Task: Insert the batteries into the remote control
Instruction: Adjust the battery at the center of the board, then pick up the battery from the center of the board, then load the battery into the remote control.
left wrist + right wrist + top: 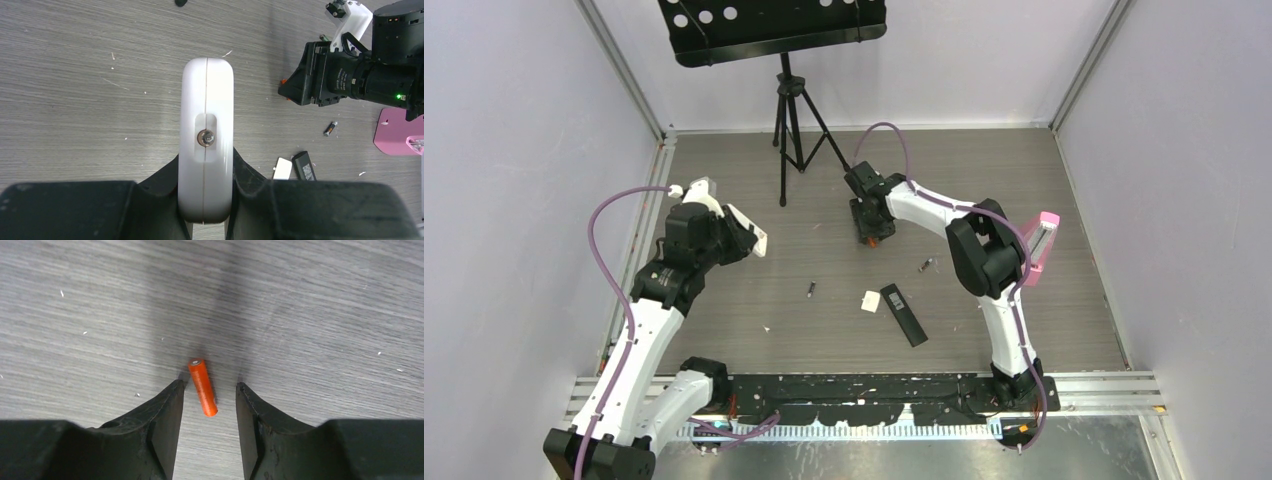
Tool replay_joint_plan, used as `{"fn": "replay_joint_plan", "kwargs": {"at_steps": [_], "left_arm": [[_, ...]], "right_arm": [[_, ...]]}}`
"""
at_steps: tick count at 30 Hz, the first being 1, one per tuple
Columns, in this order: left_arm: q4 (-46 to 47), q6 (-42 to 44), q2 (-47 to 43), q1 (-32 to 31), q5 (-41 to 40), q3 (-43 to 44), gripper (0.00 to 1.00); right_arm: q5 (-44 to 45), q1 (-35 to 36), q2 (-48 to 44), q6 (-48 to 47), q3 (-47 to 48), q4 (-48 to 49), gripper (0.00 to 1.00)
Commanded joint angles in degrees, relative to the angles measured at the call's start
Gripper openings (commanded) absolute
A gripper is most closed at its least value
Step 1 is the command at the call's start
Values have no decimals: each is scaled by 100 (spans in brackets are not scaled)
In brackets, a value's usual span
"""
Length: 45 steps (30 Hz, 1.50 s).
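Orange battery (202, 387) lies flat on the wood-grain table (984, 170), far of centre, in the gap between the right gripper's (209, 385) fingers, which stand apart on either side of it with table showing between each finger and the battery. The left gripper (206, 167), raised at the left, is clamped narrowly on a white remote (206, 140). Nearer, a dark battery (811, 290) and a second dark battery (925, 265) lie well apart. Between them lies a black remote (903, 314), with a small white piece (870, 301) just beside it, possibly its cover.
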Motion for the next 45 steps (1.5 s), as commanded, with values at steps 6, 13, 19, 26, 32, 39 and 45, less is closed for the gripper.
{"fn": "replay_joint_plan", "kwargs": {"at_steps": [6,13,19,26,32,39,45], "left_arm": [[320,-62,-111,6,127,-36,0],[336,-58,-101,5,182,-10,0],[649,-93,-98,3,572,-157,0],[2943,-1234,-91,5,1734,-1131,0],[6080,-2513,493,-557,1672,-2118,0],[7843,-3122,1327,-1338,1318,-2224,0],[8628,-3957,1516,-1478,1037,-2359,0]], "right_arm": [[44,36,91,-543,-110,-150,41],[263,27,281,-529,24,-95,23],[458,18,22,-266,-295,318,4],[718,80,-1391,643,-1490,1750,0],[880,389,-3413,1951,-2511,2721,0],[1843,1458,-4627,2456,-2627,2938,1],[2801,1907,-4829,2699,-2428,2806,1]]}}
